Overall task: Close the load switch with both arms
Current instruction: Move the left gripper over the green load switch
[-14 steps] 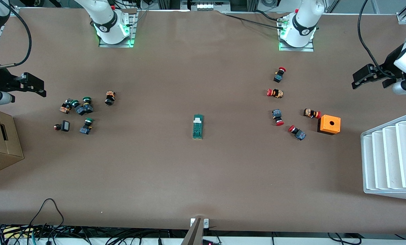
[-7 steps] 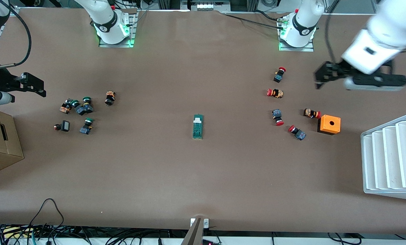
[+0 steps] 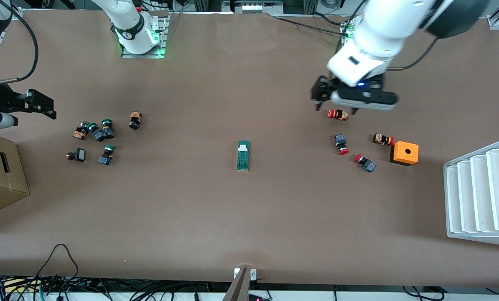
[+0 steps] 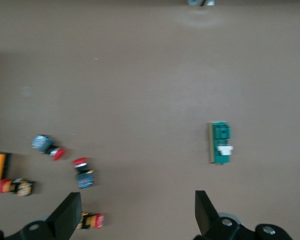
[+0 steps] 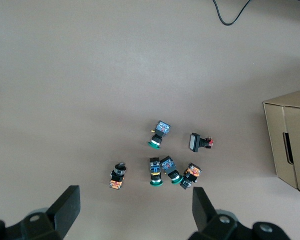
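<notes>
The matte brown tabletop [image 3: 249,217] carries, at my left arm's end, a ribbed white plastic tray [image 3: 481,194] with bare slots, and at my right arm's end a cardboard box [image 3: 1,177] against the edge. My left claw [image 3: 335,104], fingers spread wide with nothing between them, has swung in from that tabletop edge and now hangs over the red-capped push buttons [image 3: 338,114]. My right claw [image 3: 38,106] waits wide open above the green-capped buttons [image 5: 162,165], unmoved. A boxy orange box [image 3: 405,153] sits beside the reds. The load switch [image 3: 243,155], a narrow dark-green block with a white piece, lies mid-tabletop, well apart from both claws.
</notes>
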`<act>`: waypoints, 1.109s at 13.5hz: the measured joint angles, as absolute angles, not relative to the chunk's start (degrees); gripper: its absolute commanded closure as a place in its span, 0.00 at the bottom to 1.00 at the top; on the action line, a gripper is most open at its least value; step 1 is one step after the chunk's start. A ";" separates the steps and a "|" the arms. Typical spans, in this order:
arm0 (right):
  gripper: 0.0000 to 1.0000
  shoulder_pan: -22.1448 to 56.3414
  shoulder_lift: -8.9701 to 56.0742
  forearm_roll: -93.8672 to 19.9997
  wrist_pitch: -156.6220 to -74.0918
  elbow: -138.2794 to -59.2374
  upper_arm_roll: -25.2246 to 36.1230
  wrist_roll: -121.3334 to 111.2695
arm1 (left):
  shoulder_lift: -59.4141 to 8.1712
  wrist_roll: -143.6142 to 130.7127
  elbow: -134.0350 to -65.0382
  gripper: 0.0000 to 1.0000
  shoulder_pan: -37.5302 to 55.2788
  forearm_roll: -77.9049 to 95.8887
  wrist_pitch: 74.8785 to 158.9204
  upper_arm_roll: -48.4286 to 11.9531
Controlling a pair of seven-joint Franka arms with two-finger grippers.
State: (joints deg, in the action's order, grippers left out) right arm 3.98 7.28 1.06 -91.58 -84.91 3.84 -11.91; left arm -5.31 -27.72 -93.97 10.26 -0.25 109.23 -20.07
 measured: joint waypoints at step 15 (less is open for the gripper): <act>0.01 2.51 7.30 2.56 -91.63 -84.84 4.51 -13.58 | -22.03 -89.90 -105.32 0.00 17.16 -50.62 135.84 -34.90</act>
State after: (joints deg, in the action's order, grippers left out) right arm 2.51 7.30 2.56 -91.63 -84.84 4.51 -13.58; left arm -22.03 -89.90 -105.32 17.16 -50.62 135.84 -34.90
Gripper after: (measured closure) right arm 0.004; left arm 0.000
